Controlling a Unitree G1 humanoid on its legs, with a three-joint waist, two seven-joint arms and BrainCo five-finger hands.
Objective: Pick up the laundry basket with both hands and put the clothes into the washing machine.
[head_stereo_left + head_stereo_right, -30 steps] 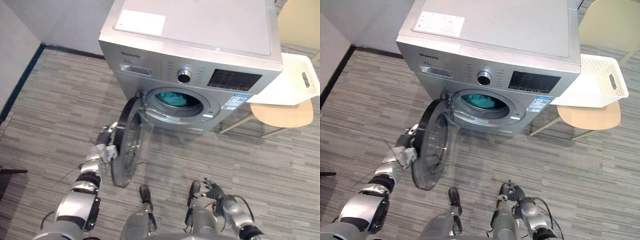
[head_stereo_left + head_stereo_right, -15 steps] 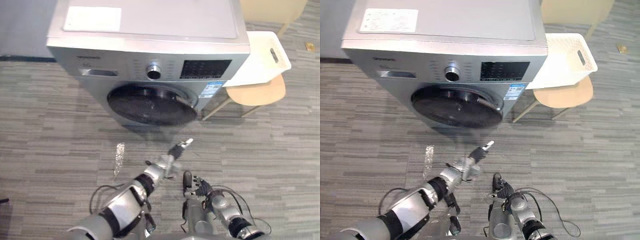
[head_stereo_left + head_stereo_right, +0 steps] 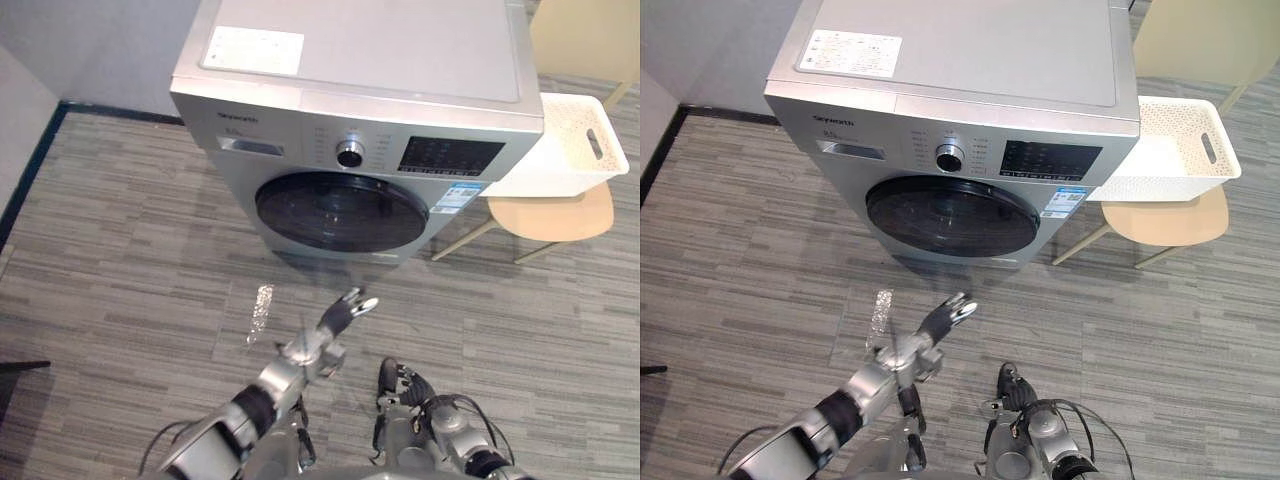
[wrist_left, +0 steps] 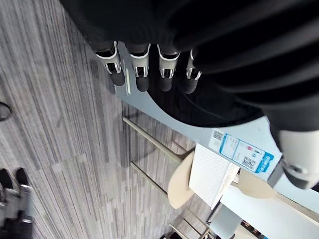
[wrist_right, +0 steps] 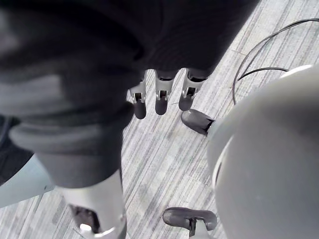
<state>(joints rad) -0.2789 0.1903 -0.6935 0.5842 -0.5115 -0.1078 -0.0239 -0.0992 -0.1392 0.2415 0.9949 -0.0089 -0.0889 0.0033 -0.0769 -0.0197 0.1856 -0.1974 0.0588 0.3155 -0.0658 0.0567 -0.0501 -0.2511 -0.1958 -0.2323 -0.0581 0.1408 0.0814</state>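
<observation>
One silver front-loading washing machine (image 3: pixel 360 110) stands against the grey wall (image 3: pixel 90 40), its single round dark-glass door (image 3: pixel 340 212) shut. Its front carries one round knob (image 3: pixel 349 154) and one dark display panel (image 3: pixel 450 154); one white rectangular label (image 3: pixel 252 49) lies on its top.

Just beside the machine, on the robot's right, one white perforated plastic laundry basket (image 3: pixel 1150 187) sits on the seat of one light wooden chair (image 3: pixel 1165 225), well apart from both hands. The basket looks empty.

The left hand (image 3: pixel 343 314) hangs in the air above the floor in front of the door, not touching it; its fingers (image 4: pixel 143 79) are stretched out straight in a row and hold nothing. The right hand (image 3: pixel 412 384) is beside the body, well above the floor, its fingers (image 5: pixel 160 102) loose and nearly straight, also empty.

The floor (image 3: pixel 130 250) is grey, striped in long planks. A dark blue-green skirting (image 3: pixel 30 175) runs along the foot of the wall at the left.
</observation>
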